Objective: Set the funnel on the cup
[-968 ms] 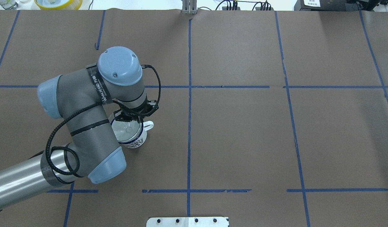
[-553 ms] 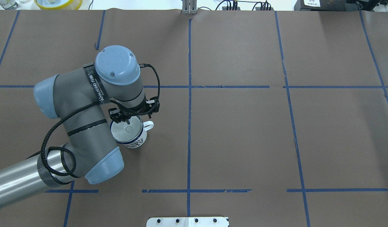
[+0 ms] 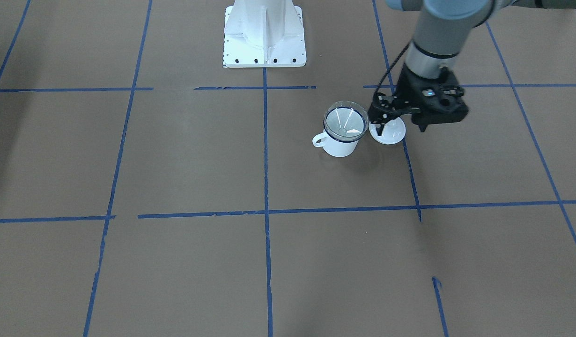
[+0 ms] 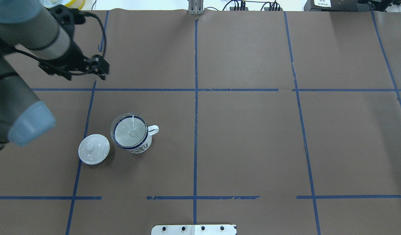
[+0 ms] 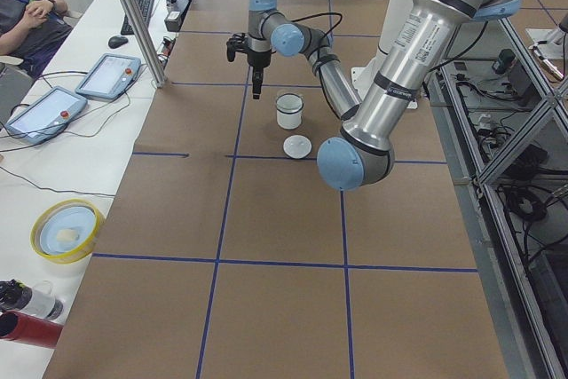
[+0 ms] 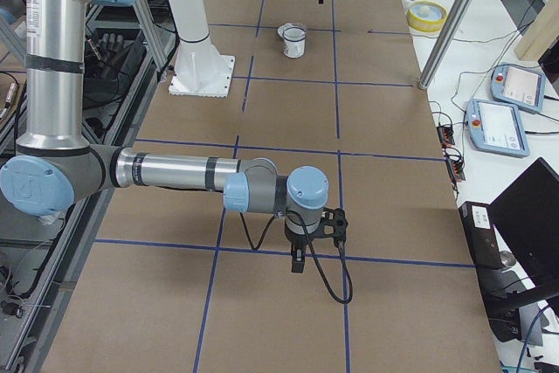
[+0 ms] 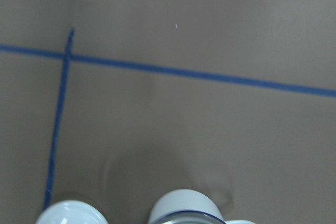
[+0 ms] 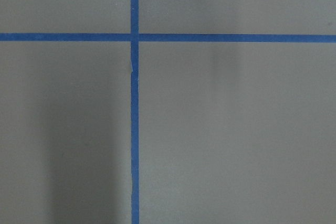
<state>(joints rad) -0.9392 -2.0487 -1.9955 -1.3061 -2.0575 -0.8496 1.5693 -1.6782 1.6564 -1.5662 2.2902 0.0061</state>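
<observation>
Funnel (image 4: 130,133) perches light on cup (image 4: 141,147), my left pincer (image 3: 380,126), wide open, hangs clear, so only a low sweep would topple it.

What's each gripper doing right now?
Left gripper: holds nothing; open.
Right gripper: holds nothing; open.

A robotics lab: tape-gridded, paper-covered table (image 4: 246,147), teach pendants (image 5: 108,75), industrial arms.
</observation>
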